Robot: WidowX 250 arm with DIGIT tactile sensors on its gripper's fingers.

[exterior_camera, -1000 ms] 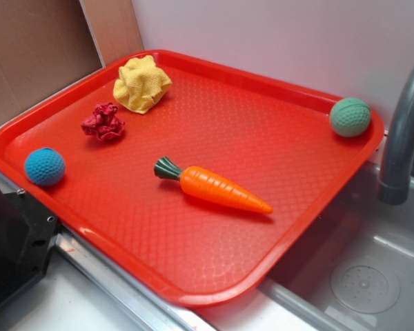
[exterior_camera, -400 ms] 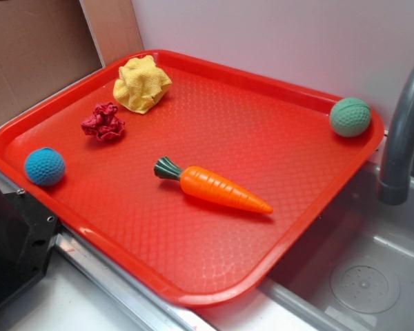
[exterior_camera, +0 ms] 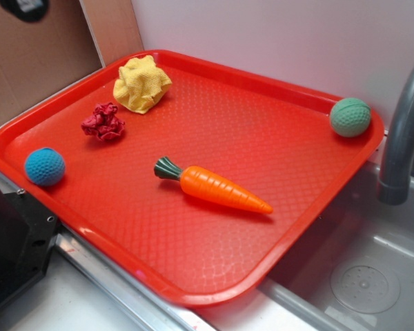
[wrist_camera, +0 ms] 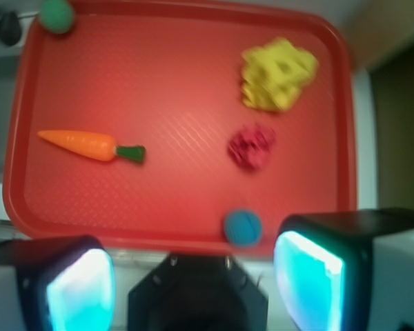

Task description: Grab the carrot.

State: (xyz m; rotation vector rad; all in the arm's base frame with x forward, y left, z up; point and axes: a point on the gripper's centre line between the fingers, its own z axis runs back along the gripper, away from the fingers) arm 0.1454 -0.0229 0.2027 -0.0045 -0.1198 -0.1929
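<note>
The carrot (exterior_camera: pixel 217 188) (wrist_camera: pixel 90 145) lies flat on the red tray (exterior_camera: pixel 276 138) (wrist_camera: pixel 159 207), roughly at the tray's middle and a little toward its front edge in the exterior view. Its long axis runs diagonally across the tray floor: the dark green stem cap points toward the blue ball (exterior_camera: pixel 44 167) (wrist_camera: pixel 243 227), and the tapered orange tip points toward the sink (exterior_camera: pixel 359 276) side. Nothing touches it. The tray also holds, well apart from the carrot, the blue ball near the carrot's stem-side rim, a crumpled dark red cloth (exterior_camera: pixel 103 123) (wrist_camera: pixel 252 147) beyond the stem end, a crumpled yellow cloth (exterior_camera: pixel 142 83) (wrist_camera: pixel 277 74) farther back from the red one, and a green ball (exterior_camera: pixel 350 116) (wrist_camera: pixel 56 15) in the far corner past the carrot's tip side, close to the grey faucet (exterior_camera: pixel 402 131). The tray sits partly over the sink. The tool (wrist_camera: pixel 193 276) hangs above the tray's edge near the blue ball, far from the carrot, its two fingers (wrist_camera: pixel 310 276) spread wide with nothing between them.
</note>
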